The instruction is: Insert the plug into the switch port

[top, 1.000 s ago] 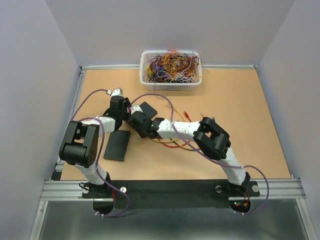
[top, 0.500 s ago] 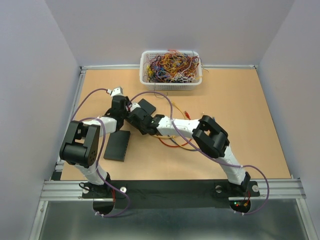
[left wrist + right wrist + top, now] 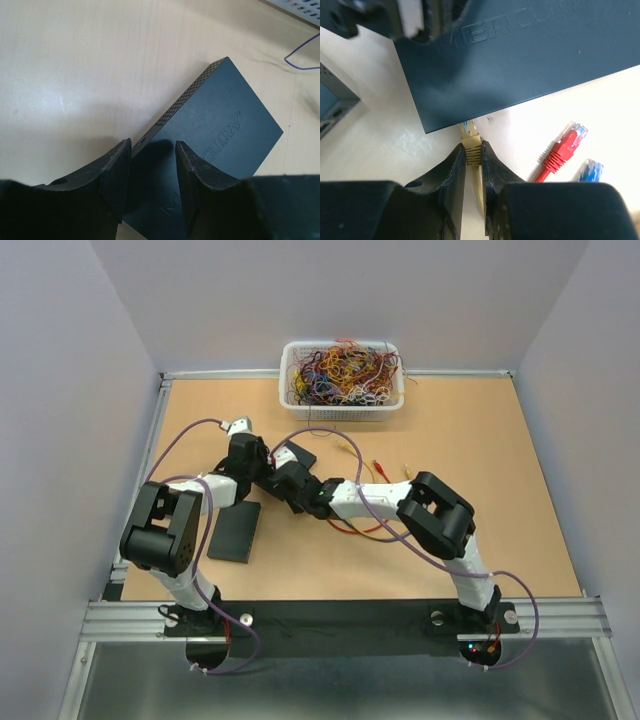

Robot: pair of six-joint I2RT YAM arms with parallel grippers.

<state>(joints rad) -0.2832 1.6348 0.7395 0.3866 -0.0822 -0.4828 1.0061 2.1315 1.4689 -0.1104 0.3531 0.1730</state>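
a: what's closest to the arm bases?
b: a flat black box (image 3: 235, 530) lying on the table (image 3: 500, 490), just beside the left arm.
a: and the right gripper?
b: the right gripper (image 3: 472, 150) is pinching the plug (image 3: 470, 142), a tan one, with its cord running back between the fingers. the plug points at the switch (image 3: 520, 65), and its clear tip is right at the near edge of the dark case. i can't tell whether it's inside a port.
a: anything next to it?
b: a red plug (image 3: 562, 150) and a blue plug (image 3: 587, 170) lie on the table just beside it, apart from the switch.
a: the left gripper?
b: the left gripper (image 3: 152, 150) is spread, its fingers (image 3: 115, 175) straddling one end of the switch from above. one sits at the vented side, the other over the top face. whether they press on it, i can't tell.
a: and farther back?
b: a white basket (image 3: 342, 412) at the far edge of the table, filled with tangled wires (image 3: 345, 370).
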